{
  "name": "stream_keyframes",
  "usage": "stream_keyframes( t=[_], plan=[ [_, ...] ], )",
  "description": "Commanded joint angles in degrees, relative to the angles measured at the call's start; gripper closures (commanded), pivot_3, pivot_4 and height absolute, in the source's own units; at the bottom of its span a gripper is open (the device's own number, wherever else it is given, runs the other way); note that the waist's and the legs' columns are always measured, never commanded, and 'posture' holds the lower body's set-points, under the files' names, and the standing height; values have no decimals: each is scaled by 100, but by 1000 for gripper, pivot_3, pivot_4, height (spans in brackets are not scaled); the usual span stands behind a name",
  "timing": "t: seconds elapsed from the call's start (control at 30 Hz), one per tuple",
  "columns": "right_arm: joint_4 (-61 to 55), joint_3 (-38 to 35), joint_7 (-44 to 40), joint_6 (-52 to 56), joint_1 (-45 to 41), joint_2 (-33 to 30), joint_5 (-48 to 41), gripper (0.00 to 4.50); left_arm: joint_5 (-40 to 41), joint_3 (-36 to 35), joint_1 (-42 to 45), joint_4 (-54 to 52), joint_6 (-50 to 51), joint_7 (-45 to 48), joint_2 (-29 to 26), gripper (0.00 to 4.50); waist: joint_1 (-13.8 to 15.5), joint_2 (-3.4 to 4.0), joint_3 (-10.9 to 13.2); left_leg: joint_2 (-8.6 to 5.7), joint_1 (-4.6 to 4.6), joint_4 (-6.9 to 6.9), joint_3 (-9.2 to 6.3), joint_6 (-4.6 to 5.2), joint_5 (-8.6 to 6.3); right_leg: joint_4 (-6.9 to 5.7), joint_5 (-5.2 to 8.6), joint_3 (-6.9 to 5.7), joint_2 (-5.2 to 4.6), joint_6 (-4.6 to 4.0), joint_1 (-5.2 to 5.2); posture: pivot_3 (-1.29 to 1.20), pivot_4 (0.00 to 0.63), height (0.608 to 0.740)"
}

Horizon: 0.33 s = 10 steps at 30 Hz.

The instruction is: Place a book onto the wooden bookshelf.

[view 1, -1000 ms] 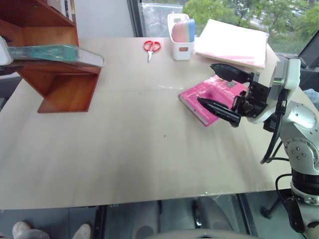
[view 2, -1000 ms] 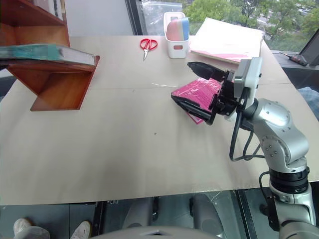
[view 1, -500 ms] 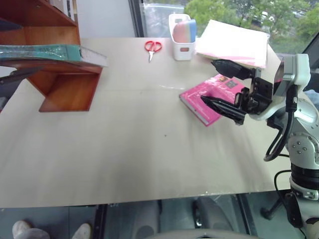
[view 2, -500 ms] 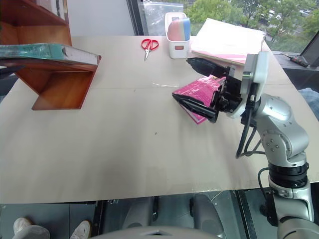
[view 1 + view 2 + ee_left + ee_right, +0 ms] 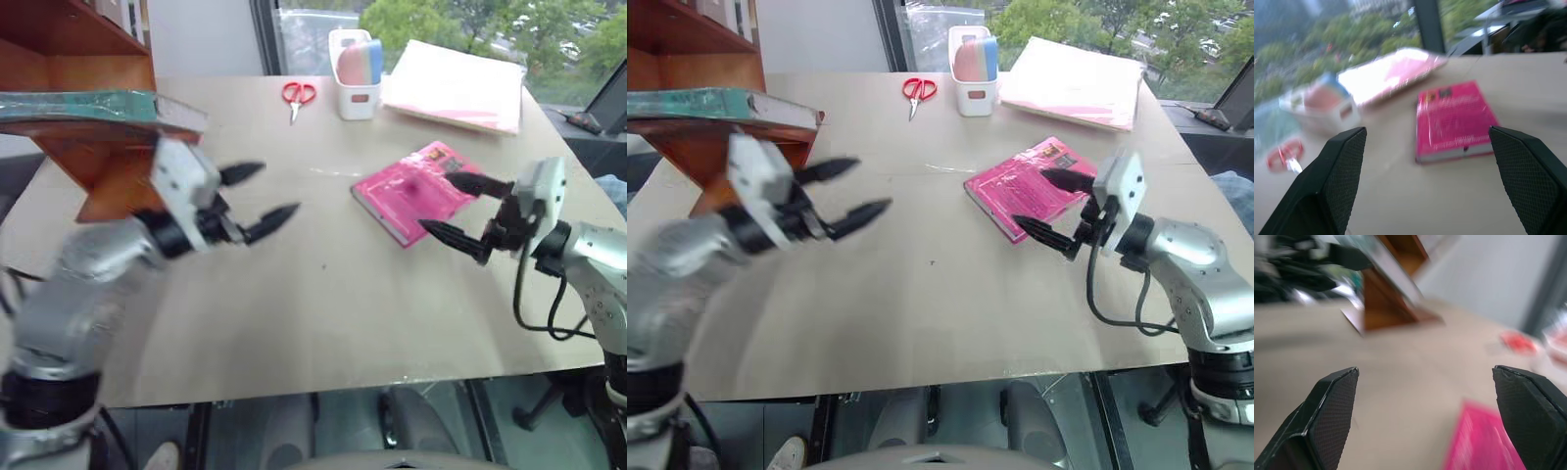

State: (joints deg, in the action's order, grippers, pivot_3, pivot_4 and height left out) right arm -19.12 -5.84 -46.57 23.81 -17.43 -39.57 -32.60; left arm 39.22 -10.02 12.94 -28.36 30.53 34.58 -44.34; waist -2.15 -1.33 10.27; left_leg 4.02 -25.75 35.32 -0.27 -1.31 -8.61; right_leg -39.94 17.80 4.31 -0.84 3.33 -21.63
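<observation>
The teal book (image 5: 83, 104) lies flat on a ledge of the reddish wooden bookshelf (image 5: 88, 157) at the table's far left, with nothing holding it. My left gripper (image 5: 275, 190) hovers over the table just right of the shelf, open and empty, pointing toward the right. My right gripper (image 5: 438, 204) is open and empty too, pointing left, with its fingers above the near edge of a bright pink book (image 5: 411, 191). In the left wrist view that pink book (image 5: 1454, 120) lies between the spread fingertips (image 5: 1342, 161). The bookshelf (image 5: 1383, 303) appears in the right wrist view.
Red scissors (image 5: 299, 93), a white holder (image 5: 355, 64) and a pale pink paper stack (image 5: 456, 86) sit along the far edge of the tan table (image 5: 323, 313). Windows rise behind the table. The shelf's upper boards rise at the far left corner.
My left arm has swung away from the shelf and come down over the table, leaving the teal book on the ledge. The right gripper sank lower and shifted right.
</observation>
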Motion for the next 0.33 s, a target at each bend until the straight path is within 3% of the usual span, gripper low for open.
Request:
stream_keyframes(
  t=[0.03,0.1,0.2,0.33],
  plan=[
    [48,-157,395,202,322,-157,423,0,-744,285,-588,-75,-727,-370,632,318,-1,-1,1,0,-3,0,-1,0,0,-1,0,0,1,0,-1,0,150,740],
    [-15,-324,439,268,789,-384,646,0,-738,164,-1172,-68,-721,-188,722,318,6,-2,1,1,-2,-2,-2,0,0,2,0,1,4,-2,-2,0,150,740],
    [-222,-770,333,494,1814,-870,848,0,-433,-563,-2132,65,-854,485,585,318,18,5,-6,0,3,-15,2,0,-1,10,2,1,-1,-4,0,0,150,740],
    [-356,-1051,281,589,2280,-1067,828,0,-253,-1170,-2592,249,-908,972,400,318,23,4,-5,-2,6,-16,2,0,-1,12,4,1,-3,-5,-1,0,150,740]
  ],
)
